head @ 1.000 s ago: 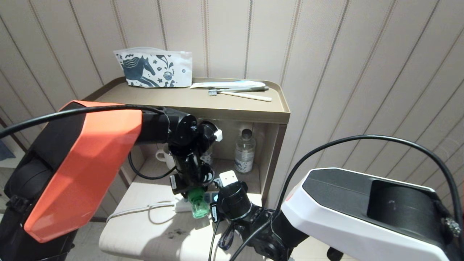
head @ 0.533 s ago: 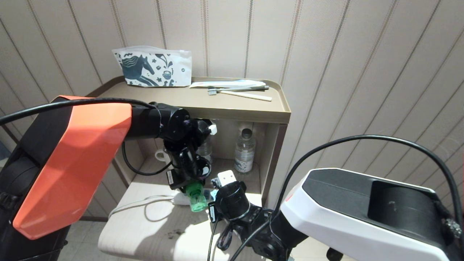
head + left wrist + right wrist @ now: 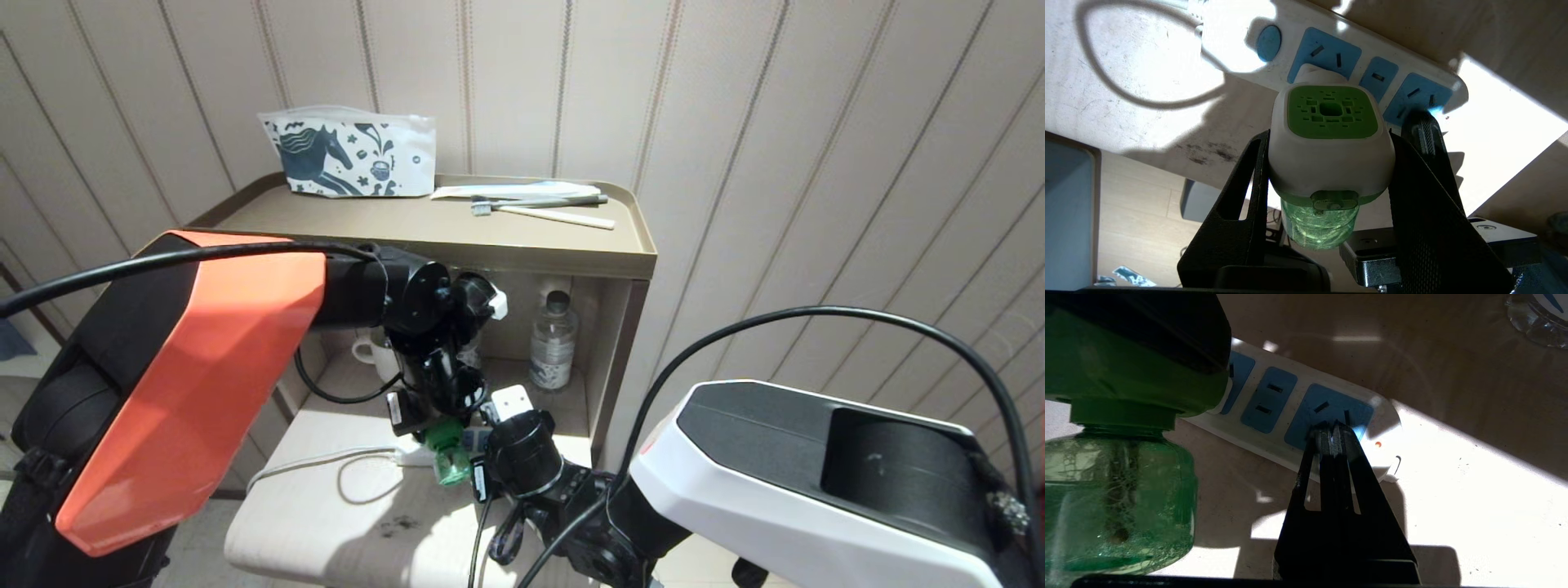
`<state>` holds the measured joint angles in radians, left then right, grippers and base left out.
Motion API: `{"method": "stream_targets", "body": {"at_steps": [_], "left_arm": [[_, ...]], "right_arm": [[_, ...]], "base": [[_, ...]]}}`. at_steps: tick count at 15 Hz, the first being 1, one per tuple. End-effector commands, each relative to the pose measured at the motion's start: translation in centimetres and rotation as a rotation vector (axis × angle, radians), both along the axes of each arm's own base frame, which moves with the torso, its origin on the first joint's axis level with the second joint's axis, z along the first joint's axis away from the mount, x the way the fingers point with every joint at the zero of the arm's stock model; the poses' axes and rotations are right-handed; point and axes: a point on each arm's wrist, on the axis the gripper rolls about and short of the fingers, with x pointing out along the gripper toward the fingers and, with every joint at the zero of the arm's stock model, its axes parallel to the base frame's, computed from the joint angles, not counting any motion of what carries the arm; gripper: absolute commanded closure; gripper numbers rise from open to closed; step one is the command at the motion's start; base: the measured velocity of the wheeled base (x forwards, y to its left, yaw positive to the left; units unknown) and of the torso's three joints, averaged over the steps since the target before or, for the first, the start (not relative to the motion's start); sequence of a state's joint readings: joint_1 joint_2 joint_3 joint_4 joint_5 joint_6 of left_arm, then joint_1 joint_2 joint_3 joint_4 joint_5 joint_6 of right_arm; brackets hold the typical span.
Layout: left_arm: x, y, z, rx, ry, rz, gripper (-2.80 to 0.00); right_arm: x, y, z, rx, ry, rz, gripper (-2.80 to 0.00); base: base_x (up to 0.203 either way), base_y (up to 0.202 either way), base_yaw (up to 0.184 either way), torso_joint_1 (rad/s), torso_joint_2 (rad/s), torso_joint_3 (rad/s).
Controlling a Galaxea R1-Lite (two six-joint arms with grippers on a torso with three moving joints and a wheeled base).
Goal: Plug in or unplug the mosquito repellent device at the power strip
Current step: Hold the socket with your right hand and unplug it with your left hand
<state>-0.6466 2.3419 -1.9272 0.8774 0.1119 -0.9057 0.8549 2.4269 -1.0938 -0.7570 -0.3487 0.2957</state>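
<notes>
Here the mosquito repellent device (image 3: 1331, 134) sits against the power strip (image 3: 1306, 41) at a blue socket near its round button, its green bottle pointing away from the strip. The left gripper (image 3: 1331, 163) clamps the device's pale body between both black fingers. The right gripper (image 3: 1335, 435), fingers pressed together, rests its tips on the strip's end socket. The strip lies on the worktop (image 3: 310, 506).

Bedroom: nightstand (image 3: 522, 249) with toothbrush (image 3: 539, 214), pouch (image 3: 351, 155)
</notes>
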Motion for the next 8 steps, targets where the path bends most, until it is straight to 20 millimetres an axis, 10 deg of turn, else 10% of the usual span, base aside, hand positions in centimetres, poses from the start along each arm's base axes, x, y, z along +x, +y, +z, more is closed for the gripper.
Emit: {"method": "stream_targets", "body": {"at_steps": [1, 8], "left_arm": [[0.0, -0.3, -1.0, 0.006, 0.023, -0.002, 0.0], [-0.2, 0.0, 0.0, -0.004, 0.016, 0.008, 0.0]], "right_arm": [[0.0, 0.0, -0.2, -0.001, 0.002, -0.001, 0.0], [-0.9, 0.0, -0.4, -0.014, 0.015, 0.014, 0.0]], "base": [[0.0, 0.0, 0.0, 0.0, 0.0, 0.0], [0.0, 0.0, 0.0, 0.0, 0.0, 0.0]]}}
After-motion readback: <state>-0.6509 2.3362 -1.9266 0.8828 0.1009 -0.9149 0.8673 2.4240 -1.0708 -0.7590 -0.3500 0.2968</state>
